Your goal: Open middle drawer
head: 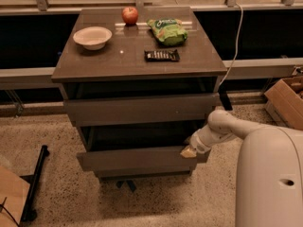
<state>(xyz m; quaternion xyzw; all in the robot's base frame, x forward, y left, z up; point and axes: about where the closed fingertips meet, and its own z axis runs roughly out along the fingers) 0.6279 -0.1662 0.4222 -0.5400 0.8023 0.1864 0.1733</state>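
Note:
The grey-brown cabinet (137, 63) has three matching handleless drawers. The middle drawer (135, 158) stands pulled out towards me, with a dark gap above its front panel. The top drawer (142, 109) is also a little out. The bottom drawer (142, 173) shows only as a thin strip under the middle one. My gripper (188, 151), with yellowish tips, is at the right end of the middle drawer's upper edge, touching it. My white arm (227, 126) reaches in from the right.
On the cabinet top are a white bowl (93, 36), a red apple (129, 15), a green chip bag (167, 30) and a dark snack bar (162, 55). A cardboard box (286, 100) stands at the right. A black stand (35, 183) lies on the floor at the left.

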